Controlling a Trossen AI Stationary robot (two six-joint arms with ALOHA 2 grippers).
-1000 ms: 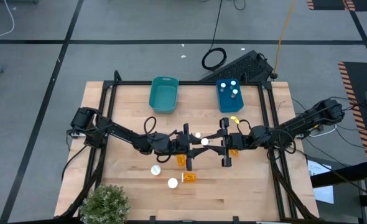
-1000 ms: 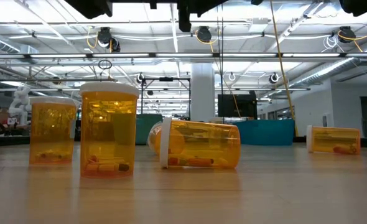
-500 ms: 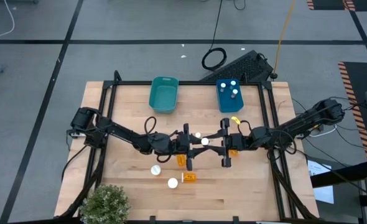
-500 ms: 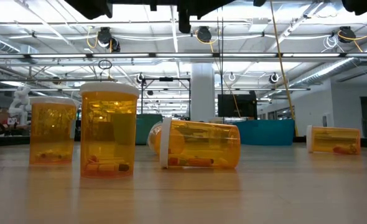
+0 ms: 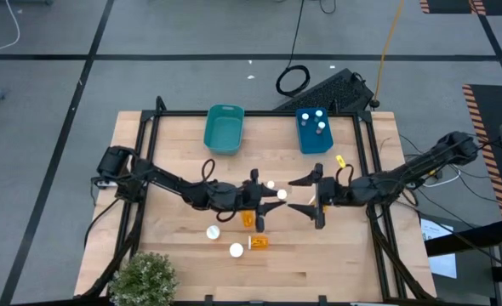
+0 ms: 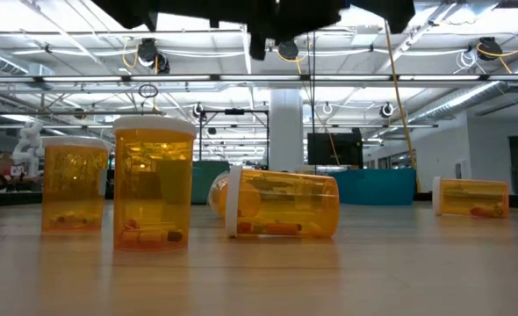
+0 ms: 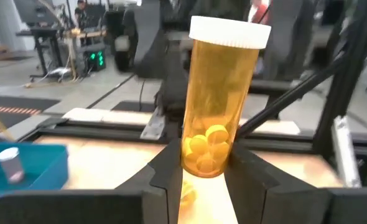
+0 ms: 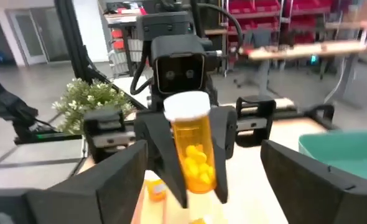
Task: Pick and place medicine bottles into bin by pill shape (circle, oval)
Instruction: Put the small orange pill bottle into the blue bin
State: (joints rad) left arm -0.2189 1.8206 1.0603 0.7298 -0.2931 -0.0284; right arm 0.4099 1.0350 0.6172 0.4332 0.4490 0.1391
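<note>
An orange medicine bottle point(image 7: 216, 106) with a white cap point(image 5: 280, 195) and round yellow pills inside is in my left gripper point(image 5: 270, 198), above the table's middle. My right gripper point(image 5: 297, 195) stands open just right of it, one finger on each side and clear of the bottle point(image 8: 193, 146). Other medicine bottles are on the table: two upright point(image 6: 154, 189) point(image 6: 75, 184) and some lying on their sides point(image 6: 281, 204) point(image 6: 471, 197). The teal bin point(image 5: 224, 130) and the blue bin point(image 5: 302, 136), which holds three bottles, are at the far edge. My left gripper pinches the bottle's lower end point(image 7: 203, 167) between its two fingers point(image 7: 168, 171). The fingers come in level from the table's left and lie across the bottle. The bottle stands about upright, cap up, lifted clear of the table.
A potted plant point(image 5: 145, 276) stands at the near left corner. Loose bottles point(image 5: 236, 250) point(image 5: 213, 231) point(image 5: 258, 242) lie below and near-left of my left gripper. A black frame rail point(image 5: 259, 114) runs round the table.
My right gripper has opened wide but is still beside the bottle. The bottle has stayed where it was in my left gripper.
</note>
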